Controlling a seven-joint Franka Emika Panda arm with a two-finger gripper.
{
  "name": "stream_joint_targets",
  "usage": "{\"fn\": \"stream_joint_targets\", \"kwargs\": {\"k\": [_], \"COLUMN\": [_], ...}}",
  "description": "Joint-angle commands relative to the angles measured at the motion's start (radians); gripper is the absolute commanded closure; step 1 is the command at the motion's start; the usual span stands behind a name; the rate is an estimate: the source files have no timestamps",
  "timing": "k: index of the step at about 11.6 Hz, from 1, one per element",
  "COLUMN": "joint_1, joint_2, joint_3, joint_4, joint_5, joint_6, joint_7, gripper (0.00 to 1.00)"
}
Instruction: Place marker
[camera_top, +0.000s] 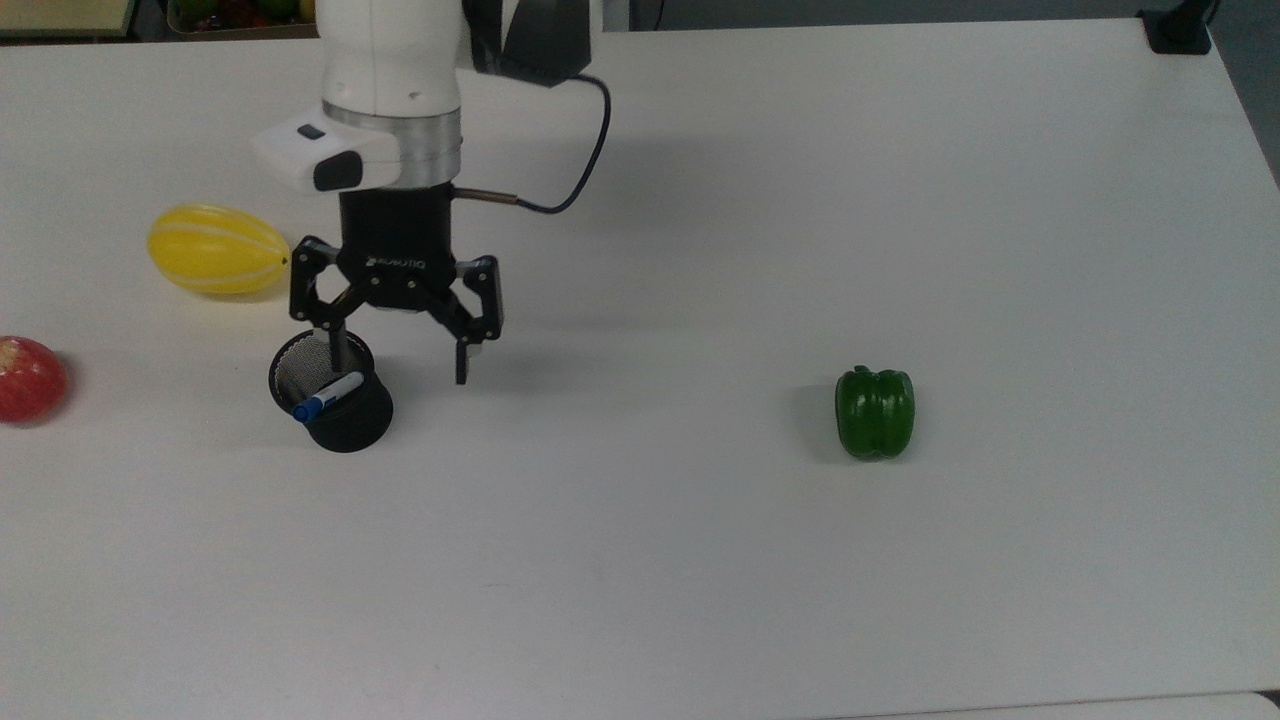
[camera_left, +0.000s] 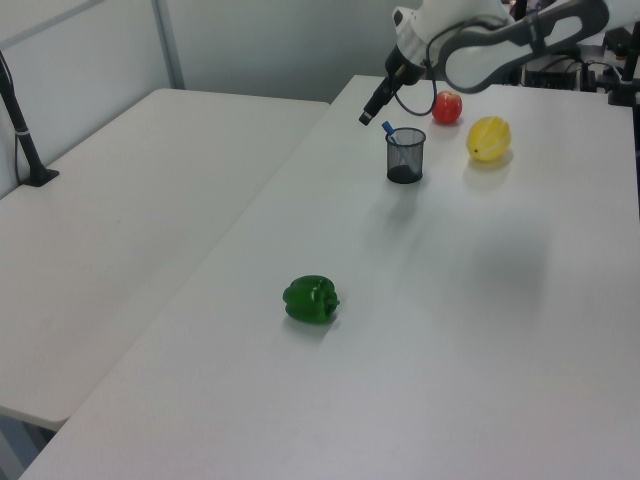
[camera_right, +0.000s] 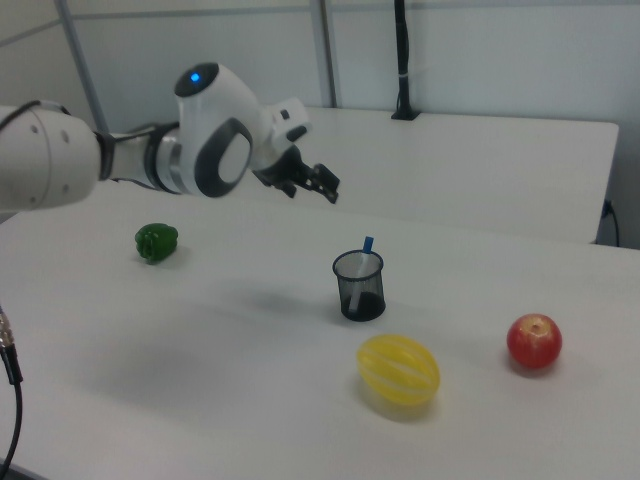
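White tabletop (camera_top: 700, 560) carries four items. Black mesh cup (camera_top: 340, 415) stands upright at centre left of the top view. Yellow melon (camera_top: 217, 250) lies upper left of the cup, apart from it. Red apple (camera_top: 28, 378) sits at the left edge. Green pepper (camera_top: 875, 412) lies centre right, well apart.

Two white tables (camera_left: 150, 190) stand side by side, a narrow gap between them. Pale panelled walls (camera_right: 480, 50) behind. A black post (camera_right: 402, 60) rises from the far table.
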Motion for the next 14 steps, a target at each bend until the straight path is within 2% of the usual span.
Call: {"fn": "stream_joint_targets", "kwargs": {"k": [1,3,5,9,11,14], "joint_1": [0.093,0.142,0.164,0.193,0.19,0.19], "joint_2": [-0.141,-0.219,-0.298,-0.398,-0.41,-0.41], "joint_3": [-0.01,-0.01,-0.01,-0.01,-0.01,-0.01], "joint_4": [-0.025,-0.025,-0.025,-0.026,-0.026,-0.025], "joint_5": [0.006,0.006,0.006,0.003,0.001,0.0], "joint_6": [-0.255,-0.433,-0.632,-0.926,-1.003,-1.006], "joint_7": [0.006,0.006,-0.005,-0.007,-0.007,0.006], "gripper": [0.0,0.0,0.0,0.0,0.0,0.0]}}
